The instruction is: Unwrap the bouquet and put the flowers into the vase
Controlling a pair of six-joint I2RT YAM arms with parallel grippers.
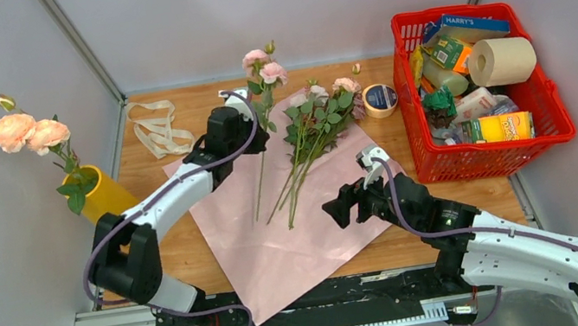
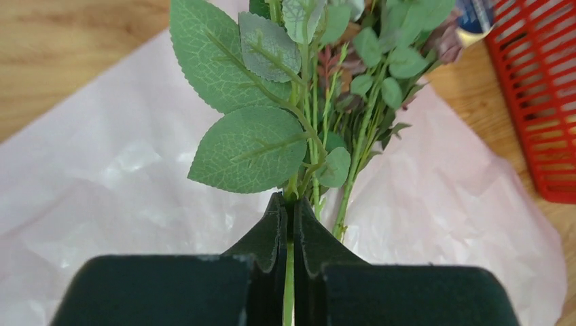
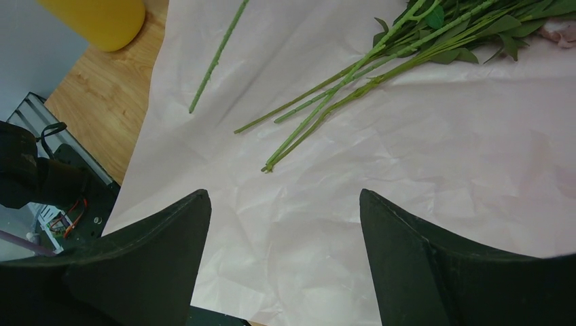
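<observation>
Toward twelve o'clock on the wrapping paper [image 1: 282, 252], the left gripper [image 2: 290, 204] is clamped on one stem [image 1: 259, 183] just below its leaves. Lift it straight up so the foliage clears the remaining flowers [image 1: 311, 129] at its three o'clock, then swing to the vase [image 1: 108, 196] at nine o'clock and lower it stem end first. At five o'clock the right gripper [image 3: 285, 204] hangs with jaws spread, holding nothing

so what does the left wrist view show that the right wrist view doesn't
Only left wrist: the left arm's black fingers shut on a thin green flower stem, broad green leaves, the red plastic basket.
Only right wrist: the yellow plastic vase, the right arm's open black fingers, bare stem ends.
Both: the crumpled pink wrapping paper, the wooden table, the loose bunch of green-stemmed flowers.
</observation>
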